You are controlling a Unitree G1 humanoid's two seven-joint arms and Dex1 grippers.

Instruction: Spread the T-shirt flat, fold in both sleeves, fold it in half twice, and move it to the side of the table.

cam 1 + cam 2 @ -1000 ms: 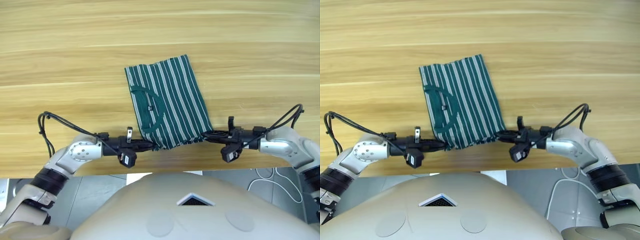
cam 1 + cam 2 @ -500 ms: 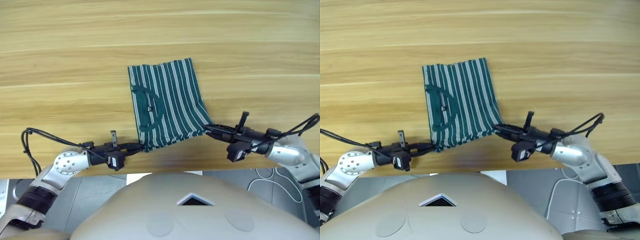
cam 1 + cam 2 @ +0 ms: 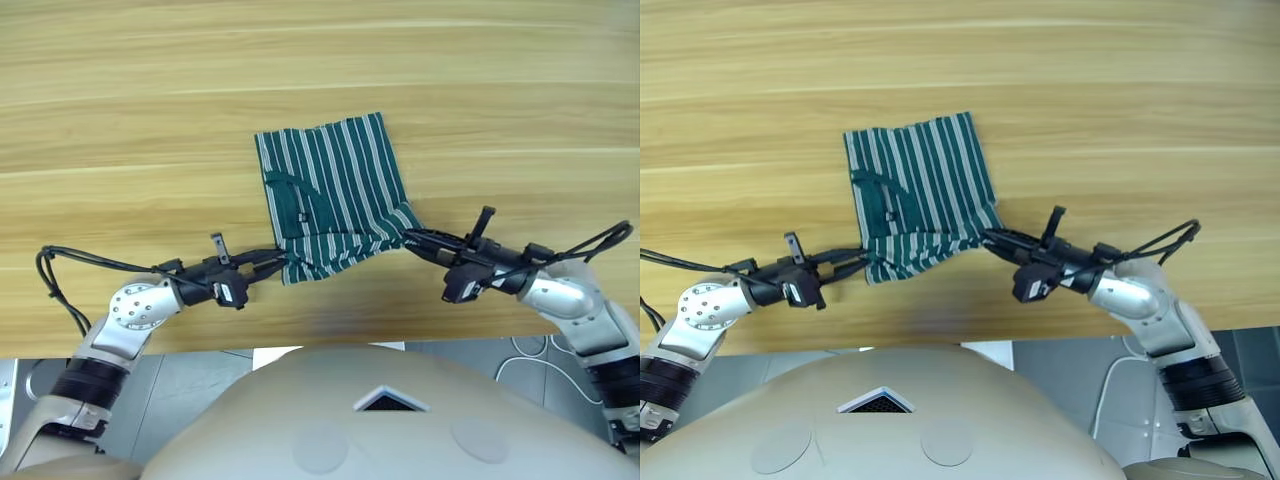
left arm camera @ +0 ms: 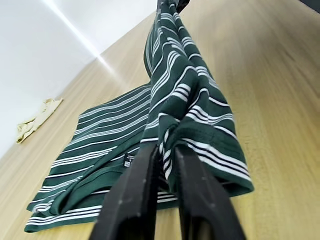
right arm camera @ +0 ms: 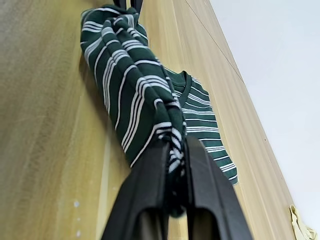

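Note:
The T-shirt (image 3: 330, 190) is dark green with white stripes, folded into a narrow panel on the wooden table (image 3: 130, 120). Its far part lies flat; its near edge is lifted off the wood and curls over toward the far side. My left gripper (image 3: 280, 257) is shut on the near left corner, and my right gripper (image 3: 408, 235) is shut on the near right corner. In the left wrist view the fingers (image 4: 145, 180) pinch bunched striped cloth (image 4: 185, 100). The right wrist view has striped cloth (image 5: 135, 90) clamped between that gripper's fingers (image 5: 200, 185).
The table's near edge (image 3: 330, 345) runs just below both grippers, with grey floor beyond it. Bare wood lies to the left, right and far side of the shirt. Cables loop off both wrists (image 3: 70, 260).
Both grippers have raised the shirt's near edge and carried it toward the far side, so the near part now curls up over the flat part. The left arm has moved outward.

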